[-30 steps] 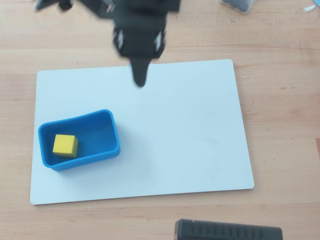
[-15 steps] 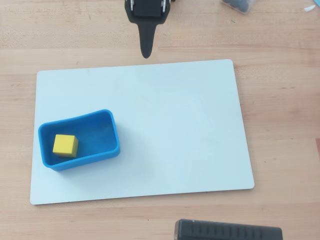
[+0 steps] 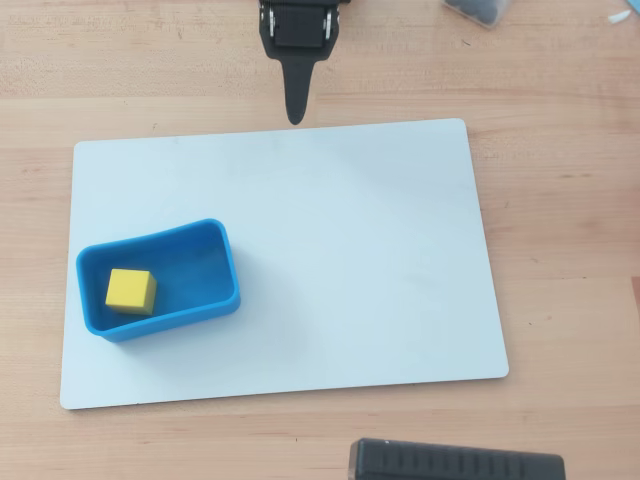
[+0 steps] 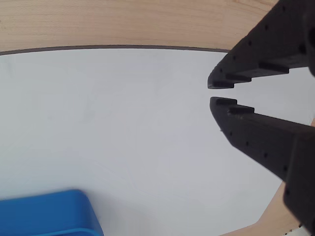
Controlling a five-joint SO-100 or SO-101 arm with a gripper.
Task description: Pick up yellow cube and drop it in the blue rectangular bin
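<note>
The yellow cube [image 3: 130,290] lies inside the blue rectangular bin [image 3: 228,262], toward its left end in the overhead view. The bin stands on the left part of a white board [image 3: 360,250]. My gripper [image 3: 295,112] is at the board's far edge, well away from the bin, with its fingers together and nothing between them. In the wrist view the gripper [image 4: 212,93] shows only a thin gap between the tips, above bare white board. A corner of the bin [image 4: 49,214] shows at the lower left there; the cube is out of that view.
The white board lies on a wooden table [image 3: 560,200]. A black ribbed block [image 3: 455,462] sits at the near edge of the table. A dark object [image 3: 480,8] sits at the top right.
</note>
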